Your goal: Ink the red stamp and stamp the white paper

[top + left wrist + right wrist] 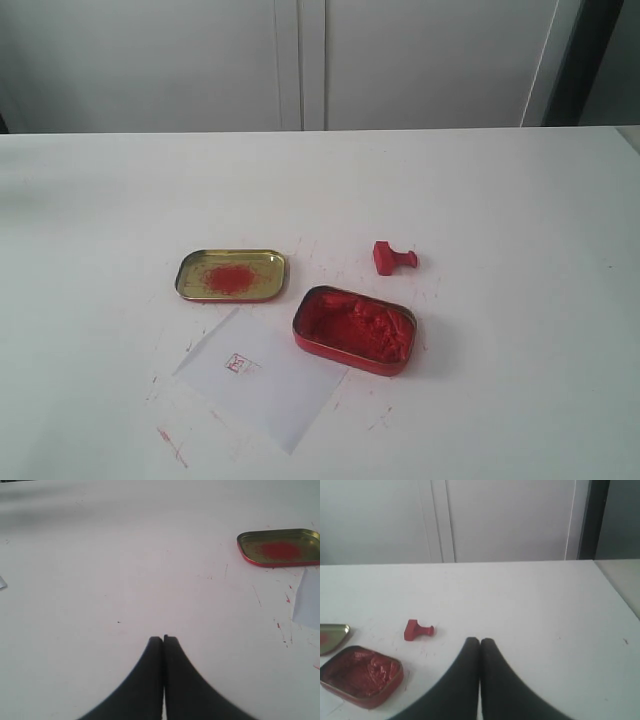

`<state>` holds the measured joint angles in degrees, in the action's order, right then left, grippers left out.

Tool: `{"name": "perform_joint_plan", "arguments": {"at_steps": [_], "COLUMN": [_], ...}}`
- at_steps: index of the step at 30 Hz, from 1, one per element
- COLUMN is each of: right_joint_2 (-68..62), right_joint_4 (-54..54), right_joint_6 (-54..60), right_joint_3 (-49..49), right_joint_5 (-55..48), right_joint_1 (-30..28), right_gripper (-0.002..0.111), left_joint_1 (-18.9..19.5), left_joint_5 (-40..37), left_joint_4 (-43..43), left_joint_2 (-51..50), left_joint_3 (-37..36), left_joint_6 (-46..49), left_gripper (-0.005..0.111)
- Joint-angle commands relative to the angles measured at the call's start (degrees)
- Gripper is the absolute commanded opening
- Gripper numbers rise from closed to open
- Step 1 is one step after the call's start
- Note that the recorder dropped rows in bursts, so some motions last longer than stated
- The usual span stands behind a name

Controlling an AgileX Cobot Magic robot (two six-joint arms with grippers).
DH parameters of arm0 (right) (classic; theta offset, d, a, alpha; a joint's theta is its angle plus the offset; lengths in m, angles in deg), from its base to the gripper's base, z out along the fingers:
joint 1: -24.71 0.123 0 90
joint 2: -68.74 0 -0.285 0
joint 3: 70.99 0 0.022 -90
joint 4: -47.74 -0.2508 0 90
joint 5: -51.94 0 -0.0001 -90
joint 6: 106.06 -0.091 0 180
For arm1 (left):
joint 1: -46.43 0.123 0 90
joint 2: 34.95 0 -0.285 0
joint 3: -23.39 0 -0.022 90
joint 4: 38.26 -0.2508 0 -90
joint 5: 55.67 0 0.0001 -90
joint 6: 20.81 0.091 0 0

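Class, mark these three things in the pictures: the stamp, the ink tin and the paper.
Stamp (384,258): exterior view, on its square base.
Ink tin (350,357): exterior view, on its near red wall.
Paper (280,395): exterior view, on the bare middle of the sheet.

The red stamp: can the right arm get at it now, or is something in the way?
Probably yes. The red stamp lies on its side on bare table, apart from the red ink tin, with nothing between it and the right pincer. The pincer is shut and must open first.
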<state>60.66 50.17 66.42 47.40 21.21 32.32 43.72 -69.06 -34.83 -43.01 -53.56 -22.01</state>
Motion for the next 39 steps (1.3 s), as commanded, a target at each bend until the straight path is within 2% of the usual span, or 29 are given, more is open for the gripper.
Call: {"name": "perform_joint_plan", "arguments": {"at_steps": [1, 22, 27, 39], "right_joint_2": [0.3, 0.3, 0.3, 0.3], "right_joint_4": [0.4, 0.4, 0.4, 0.6], "right_joint_6": [-0.2, 0.0, 4.9, 4.9], "right_joint_3": [-4.0, -10.4, -11.9, -15.6], "right_joint_5": [1.0, 6.3, 7.7, 10.1], "right_joint_1": [-0.3, -0.3, -0.3, -0.3], "right_gripper": [0.000, 0.000, 0.000, 0.000], "left_joint_1": [0.2, 0.2, 0.2, 0.2], "left_joint_5": [0.1, 0.1, 0.1, 0.1], "left_joint_4": [0.6, 0.6, 0.6, 0.6], "left_joint_2": [0.3, 0.3, 0.3, 0.3], "left_joint_3": [-0.3, -0.3, -0.3, -0.3], "left_joint_6": [-0.1, -0.1, -0.1, -0.1], "left_gripper": [0.000, 0.000, 0.000, 0.000]}}
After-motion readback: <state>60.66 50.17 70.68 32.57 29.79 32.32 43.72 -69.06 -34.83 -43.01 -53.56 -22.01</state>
